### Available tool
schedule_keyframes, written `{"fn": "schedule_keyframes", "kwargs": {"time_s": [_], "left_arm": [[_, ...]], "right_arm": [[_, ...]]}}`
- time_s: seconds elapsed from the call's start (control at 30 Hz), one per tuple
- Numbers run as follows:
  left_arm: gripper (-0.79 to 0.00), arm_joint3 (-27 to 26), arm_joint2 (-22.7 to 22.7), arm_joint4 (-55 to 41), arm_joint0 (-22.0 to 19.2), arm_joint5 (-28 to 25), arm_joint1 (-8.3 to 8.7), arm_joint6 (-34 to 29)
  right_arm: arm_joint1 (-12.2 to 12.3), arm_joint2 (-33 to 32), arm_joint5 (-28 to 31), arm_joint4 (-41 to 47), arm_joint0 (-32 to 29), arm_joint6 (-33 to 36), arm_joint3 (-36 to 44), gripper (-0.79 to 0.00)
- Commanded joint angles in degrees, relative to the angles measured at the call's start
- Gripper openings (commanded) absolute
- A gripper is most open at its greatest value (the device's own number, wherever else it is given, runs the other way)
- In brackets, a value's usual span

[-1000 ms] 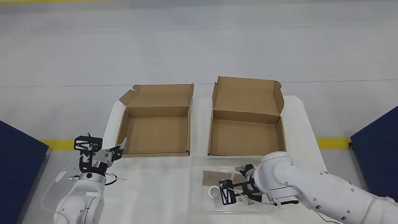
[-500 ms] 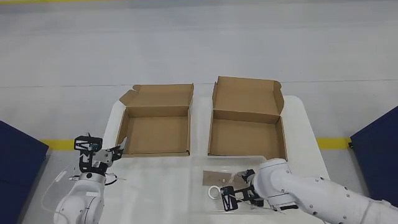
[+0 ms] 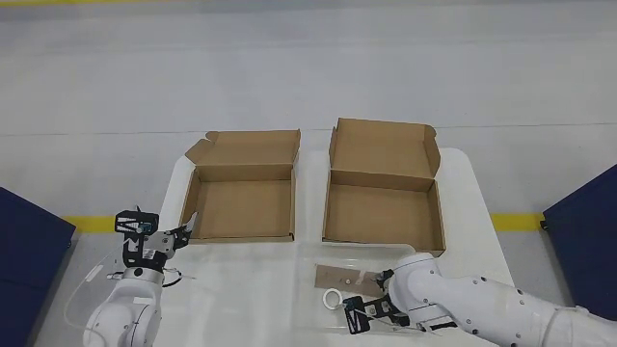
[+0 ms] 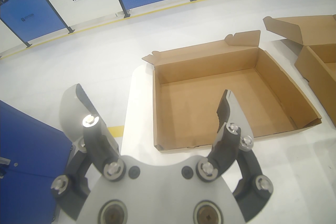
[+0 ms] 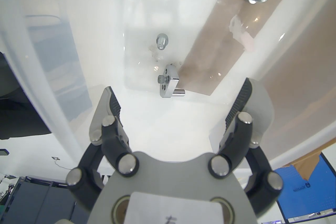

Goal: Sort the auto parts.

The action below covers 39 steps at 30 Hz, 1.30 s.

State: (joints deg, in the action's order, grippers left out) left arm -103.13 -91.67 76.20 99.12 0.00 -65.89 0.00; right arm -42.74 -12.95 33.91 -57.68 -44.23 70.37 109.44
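Chromed block (image 5: 169, 83) is looking rigid, slippery (likely dense); your right gripper (image 5: 178, 87) is hovering spread nearby, so grip its flat sides.

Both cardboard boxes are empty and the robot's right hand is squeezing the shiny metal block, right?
No. The right hand is open, with the shiny metal block lying loose in front of it, as the right wrist view shows. Both cardboard boxes are indeed empty.

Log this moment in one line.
left hand: open, beside left box | right hand: open, pointed at metal block | left box, right box: empty | sorted: none
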Motion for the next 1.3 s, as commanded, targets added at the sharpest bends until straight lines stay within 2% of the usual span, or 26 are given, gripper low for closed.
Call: {"fn": "schedule_keyframes", "kwargs": {"time_s": [0.0, 0.33, 0.77, 0.83, 0.87, 0.93, 1.27], "left_arm": [[0.000, 0.00, 0.00, 0.00, 0.00, 0.00, 0.00, 0.00], [0.000, 0.00, 0.00, 0.00, 0.00, 0.00, 0.00, 0.00], [0.000, 0.00, 0.00, 0.00, 0.00, 0.00, 0.00, 0.00], [0.000, 0.00, 0.00, 0.00, 0.00, 0.00, 0.00, 0.00], [0.000, 0.00, 0.00, 0.00, 0.00, 0.00, 0.00, 0.00], [0.000, 0.00, 0.00, 0.00, 0.00, 0.00, 0.00, 0.00], [0.000, 0.00, 0.00, 0.00, 0.00, 0.00, 0.00, 0.00]], "right_arm": [[0.00, 0.00, 0.00, -0.01, 0.00, 0.00, 0.00, 0.000], [-0.31, -1.68, -4.86, -0.53, -2.23, -2.13, -2.61, 0.000], [-0.32, -2.58, -5.10, -2.69, -3.75, -4.52, -3.29, 0.000], [-0.31, -2.91, -5.02, -2.91, -4.07, -4.69, -3.25, -0.256], [-0.29, -3.08, -4.93, -3.03, -4.22, -4.66, -3.26, -0.320], [-0.27, -3.38, -4.66, -3.23, -4.50, -4.55, -3.17, -0.397], [-0.21, -4.89, -3.34, -3.17, -5.83, -3.90, -3.06, -0.449]]}}
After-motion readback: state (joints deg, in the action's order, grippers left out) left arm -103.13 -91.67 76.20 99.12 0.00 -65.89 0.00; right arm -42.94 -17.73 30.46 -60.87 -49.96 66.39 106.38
